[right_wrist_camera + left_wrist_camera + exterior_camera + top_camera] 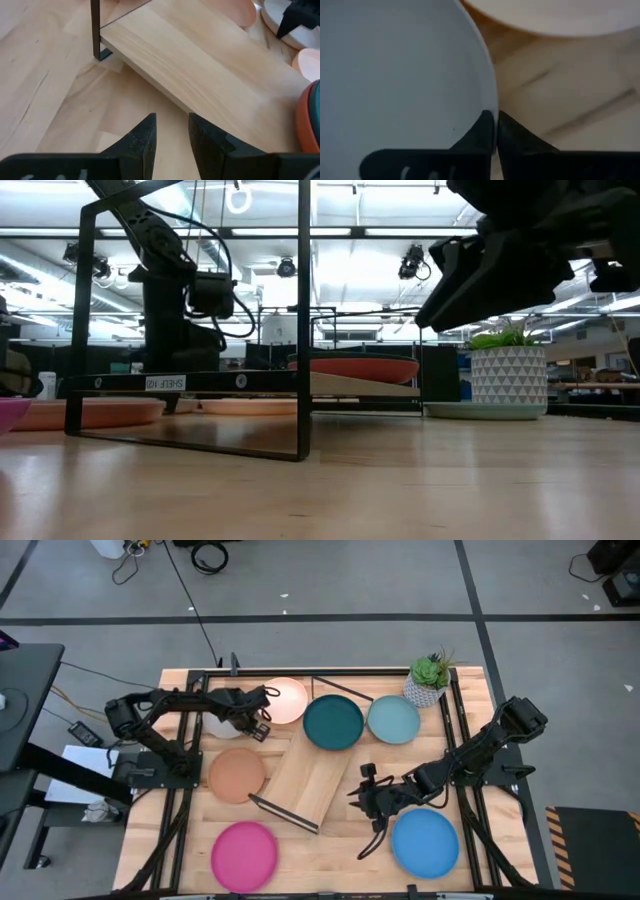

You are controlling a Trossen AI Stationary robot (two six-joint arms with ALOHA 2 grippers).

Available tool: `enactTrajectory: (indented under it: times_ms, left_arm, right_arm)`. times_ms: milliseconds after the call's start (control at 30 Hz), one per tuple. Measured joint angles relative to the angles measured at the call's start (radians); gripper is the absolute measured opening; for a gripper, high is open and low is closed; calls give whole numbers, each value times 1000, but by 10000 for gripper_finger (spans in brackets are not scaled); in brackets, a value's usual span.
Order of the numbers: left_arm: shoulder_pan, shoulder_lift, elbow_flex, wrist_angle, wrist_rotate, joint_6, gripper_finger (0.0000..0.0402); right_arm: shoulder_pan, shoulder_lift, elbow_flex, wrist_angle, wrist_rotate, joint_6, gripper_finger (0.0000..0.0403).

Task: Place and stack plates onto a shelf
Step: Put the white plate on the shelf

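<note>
Left gripper (262, 720) at the table's back left, fingers (480, 131) pinched together on the rim of the grey plate (395, 75); in the left wrist view one finger lies over the plate's inside, the other outside its edge. Grey plate mostly hidden under the arm from above, just beside the cream plate (287, 700). Right gripper (362, 790) hovers near the table's middle, between the shelf (305, 780) and the bright blue plate (426, 842), fingers (145, 137) slightly apart, nothing between them, pointing at the shelf board's long edge. Shelf lies at a slant in the centre, black wire frame at its ends, board bare except at its back end. Dark teal plate (333, 722) sits on the shelf's back end; an orange rim shows under it in the right wrist view. Light blue plate (393, 720) just beside the teal one, near the potted plant (429, 678) at the back right. Tan plate (237, 774) left of the shelf. Pink plate (244, 855) at the front left. Bright blue plate front right, under the right arm.
</note>
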Motion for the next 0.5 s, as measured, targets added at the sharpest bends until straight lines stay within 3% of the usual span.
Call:
enactTrajectory:
  times_ms: [233, 500]
  left_arm:
    - [-83, -51, 165, -327, 96, -44, 14]
    - [-287, -84, 464, -530, 208, -45, 14]
  right_arm:
    - [0, 0, 0, -15, 3, -6, 119]
    - [3, -1, 0, -51, 49, -11, 119]
